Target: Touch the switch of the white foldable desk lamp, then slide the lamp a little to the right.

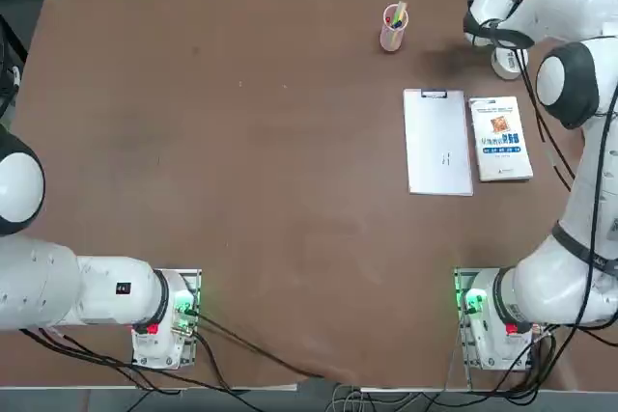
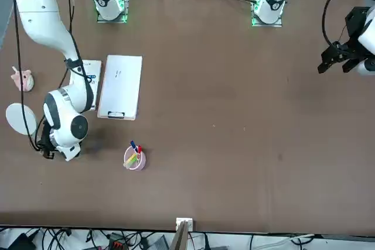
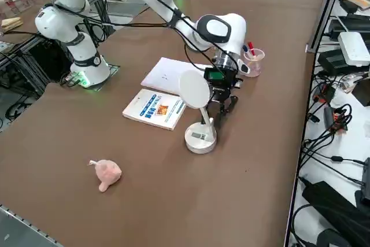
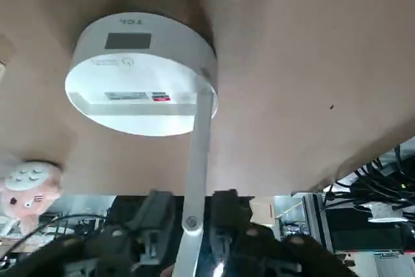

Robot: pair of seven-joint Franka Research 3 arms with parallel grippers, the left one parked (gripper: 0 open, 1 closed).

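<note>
The white foldable desk lamp stands near the table's right edge, with its round base flat on the brown surface and its head raised and tilted. My right gripper is low beside the lamp, on the pen-cup side. In the wrist view the lamp's thin arm runs between my two fingers. My right gripper is closing on it close to a joint. From overhead, my forearm covers most of the lamp.
A pink pen cup stands just left of the gripper. A white clipboard and a book lie nearer the robot. A pink plush toy sits by the right table edge. Cables and equipment crowd the area beyond the far edge.
</note>
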